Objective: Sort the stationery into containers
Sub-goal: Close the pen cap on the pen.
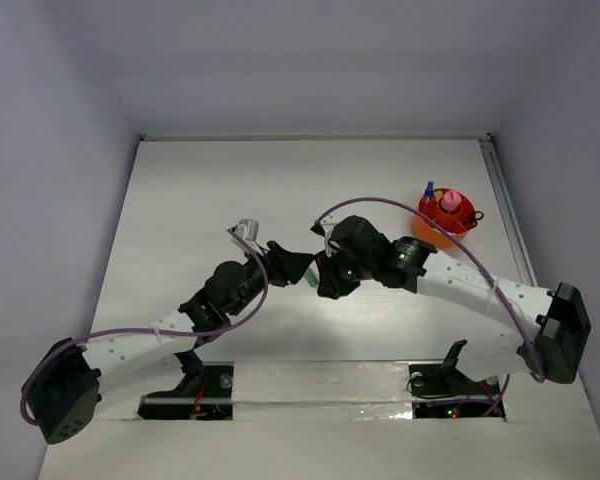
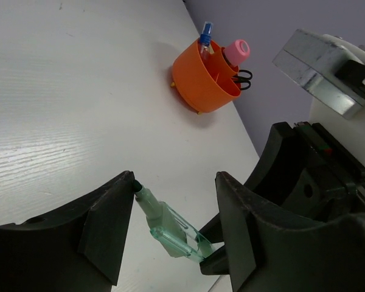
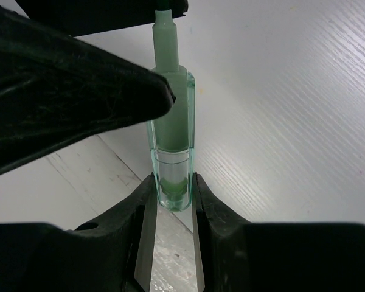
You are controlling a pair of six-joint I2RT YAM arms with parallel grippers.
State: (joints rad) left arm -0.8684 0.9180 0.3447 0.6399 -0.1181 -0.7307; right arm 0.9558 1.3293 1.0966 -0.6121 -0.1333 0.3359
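Right gripper (image 3: 172, 198) clamped on green marker (image 3: 171, 161); left gripper (image 2: 173, 194) apart round tip. We lift clear first, then head for orange bowl (image 2: 198, 82).

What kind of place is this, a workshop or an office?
Probably a lab robot test booth: a white table boxed in by blank grey walls, a left arm and right arm bolted at its near edge, and an orange bowl holding stationery.

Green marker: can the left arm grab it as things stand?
Probably yes: the left gripper is open astride the green marker, nothing between; the right gripper grips its other end.
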